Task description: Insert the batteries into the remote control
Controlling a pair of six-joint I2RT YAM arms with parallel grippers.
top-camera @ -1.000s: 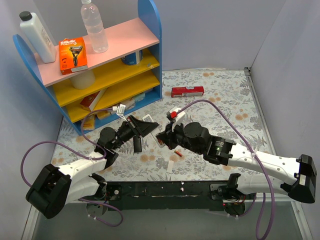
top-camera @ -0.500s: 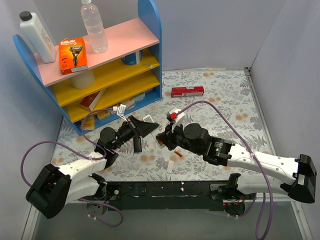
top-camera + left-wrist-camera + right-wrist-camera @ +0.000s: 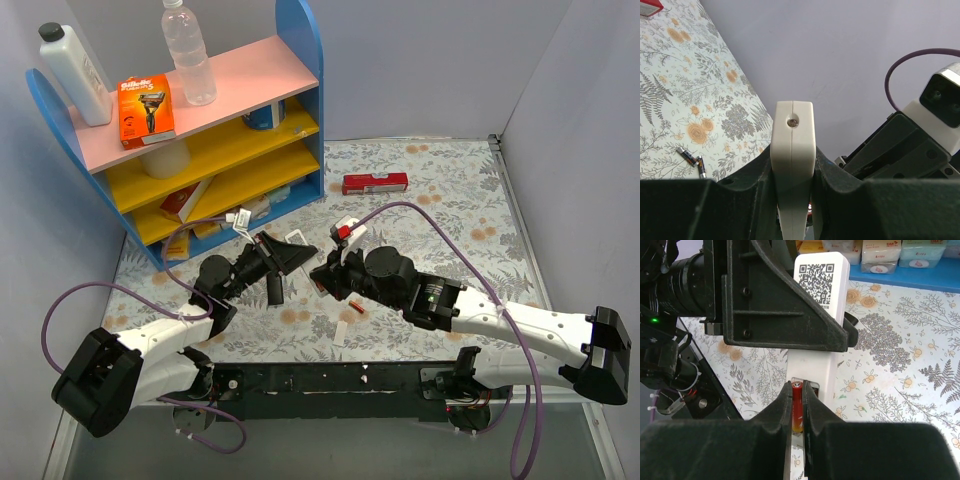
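One red battery (image 3: 797, 410) was pinched upright between the closed right jaws, its upper end at the open compartment of the white remote (image 3: 812, 367). The left jaws were clamped on that remote's front and back faces, holding it above the desk (image 3: 670, 75). Two more batteries (image 3: 687, 155) lay close together on the flowered desk, apart from the remote.

The floral table (image 3: 450, 210) carries a blue shelf unit (image 3: 303, 40), a red box (image 3: 375, 183) and loose batteries (image 3: 686, 155).
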